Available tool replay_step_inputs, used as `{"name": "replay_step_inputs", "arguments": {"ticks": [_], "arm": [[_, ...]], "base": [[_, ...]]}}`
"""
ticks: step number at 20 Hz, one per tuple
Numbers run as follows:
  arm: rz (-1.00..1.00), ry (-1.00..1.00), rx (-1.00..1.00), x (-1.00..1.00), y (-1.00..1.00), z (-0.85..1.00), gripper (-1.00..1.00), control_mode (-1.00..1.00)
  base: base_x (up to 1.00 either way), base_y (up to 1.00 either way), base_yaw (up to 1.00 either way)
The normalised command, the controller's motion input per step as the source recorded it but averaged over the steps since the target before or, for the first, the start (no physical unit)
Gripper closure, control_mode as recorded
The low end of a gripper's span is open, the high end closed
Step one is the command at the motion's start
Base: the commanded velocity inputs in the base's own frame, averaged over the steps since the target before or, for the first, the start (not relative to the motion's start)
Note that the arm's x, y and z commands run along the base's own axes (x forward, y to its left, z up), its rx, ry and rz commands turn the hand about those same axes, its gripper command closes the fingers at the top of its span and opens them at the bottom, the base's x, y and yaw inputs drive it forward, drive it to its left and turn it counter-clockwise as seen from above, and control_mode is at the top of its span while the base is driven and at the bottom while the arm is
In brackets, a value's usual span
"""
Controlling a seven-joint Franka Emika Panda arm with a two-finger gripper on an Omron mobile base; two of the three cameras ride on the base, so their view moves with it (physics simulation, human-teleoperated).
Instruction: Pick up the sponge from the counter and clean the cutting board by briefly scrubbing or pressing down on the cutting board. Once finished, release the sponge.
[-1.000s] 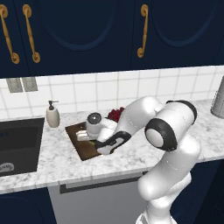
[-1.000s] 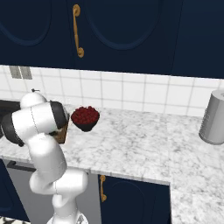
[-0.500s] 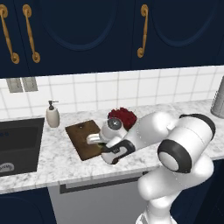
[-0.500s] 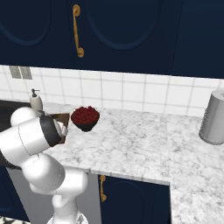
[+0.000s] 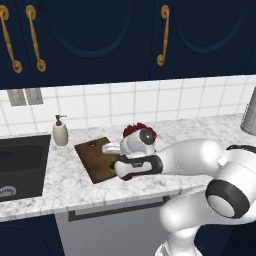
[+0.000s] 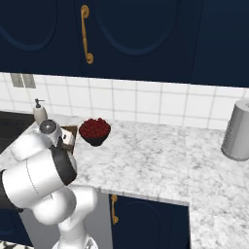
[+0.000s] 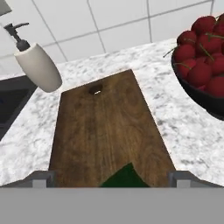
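The dark-brown cutting board (image 7: 105, 127) lies on the marbled counter (image 7: 188, 131), its small hole at the far end. The sponge (image 7: 124, 177) rests on the board's near end, and just a corner of its dark green top shows. My gripper (image 7: 111, 179) is open, with its fingertips (image 7: 41, 178) wide apart on either side of the sponge and not touching it. From the left base view, the gripper (image 5: 117, 167) hovers low over the right end of the cutting board (image 5: 95, 157), with a speck of the green sponge (image 5: 111, 166) beside it.
A bowl of cherries (image 7: 203, 74) stands close to the board's right side. A soap dispenser (image 7: 38, 65) is at the far left beside the dark sink (image 5: 20, 165). A grey canister (image 6: 238, 131) stands far right on the counter (image 6: 146, 155).
The jaws have spread wider. The arm's elbow has swung right and lower, and the hand has slid toward the board's right end.
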Motion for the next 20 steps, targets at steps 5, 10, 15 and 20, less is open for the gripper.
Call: {"name": "replay_step_inputs", "arguments": {"ticks": [5, 10, 15, 20], "arm": [[0.13, -0.07, 0.30, -0.62, -0.63, 1.00, -1.00, -1.00], [0.15, -0.01, 0.27, -0.48, -0.44, 1.00, -1.00, -1.00], [0.16, 0.01, 0.24, -0.79, -0.53, 1.00, -1.00, -1.00], [0.18, 0.02, 0.29, -0.75, -0.90, 0.89, -1.00, -1.00]], "base": [[0.00, 0.00, 0.00], [0.00, 0.00, 0.00], [0.00, 0.00, 0.00], [0.00, 0.00, 0.00]]}}
